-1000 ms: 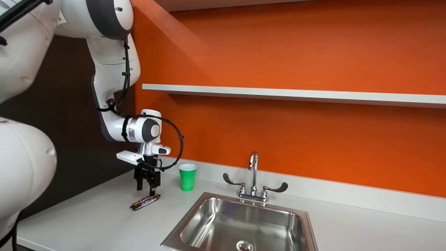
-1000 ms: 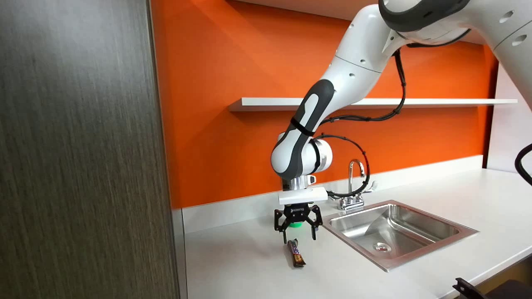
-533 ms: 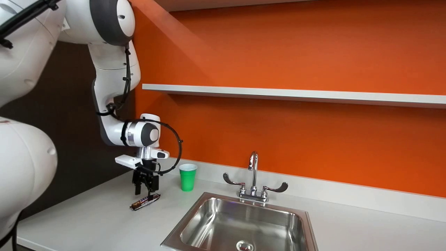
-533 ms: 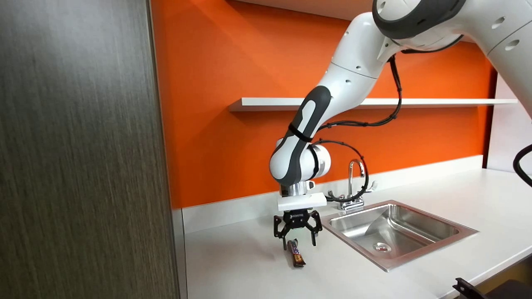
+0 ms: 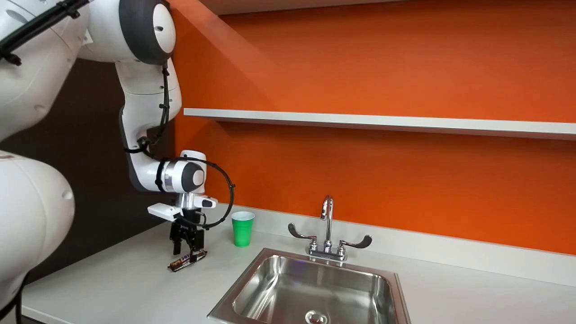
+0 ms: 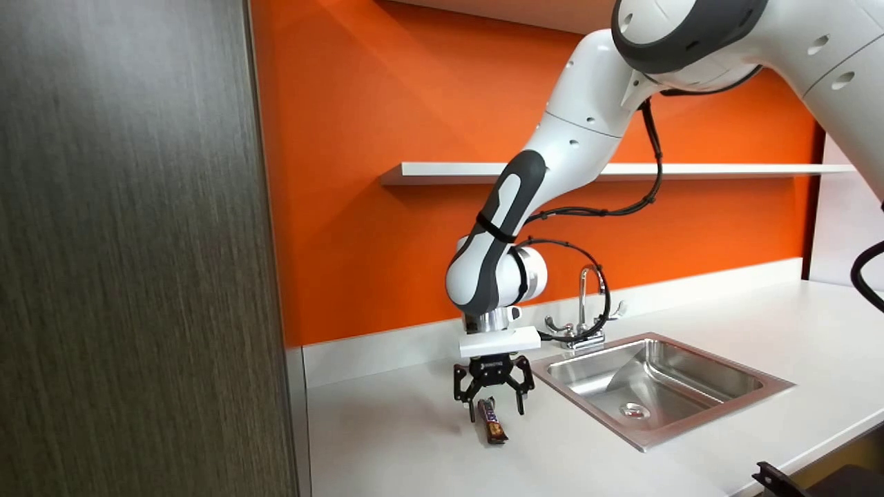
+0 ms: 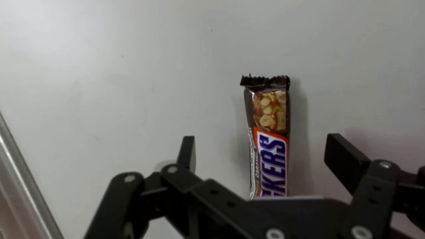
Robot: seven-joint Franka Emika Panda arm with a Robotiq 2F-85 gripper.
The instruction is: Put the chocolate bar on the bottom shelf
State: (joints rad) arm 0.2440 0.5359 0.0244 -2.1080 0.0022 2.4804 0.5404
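The chocolate bar, in a brown Snickers wrapper, lies flat on the grey countertop. It shows in both exterior views and in the wrist view, where its near end is hidden behind the gripper body. My gripper points down, low over the bar. Its fingers are spread on either side of the bar, with a gap on both sides and nothing held. The bottom shelf is a long light-grey ledge on the orange wall, well above the gripper.
A green cup stands beside the gripper, near the wall. A steel sink with a faucet is set in the countertop. A dark wood panel rises at the countertop's end.
My gripper has moved down, bringing its open fingers lower around the chocolate bar. The bar, cup and shelf have not moved.
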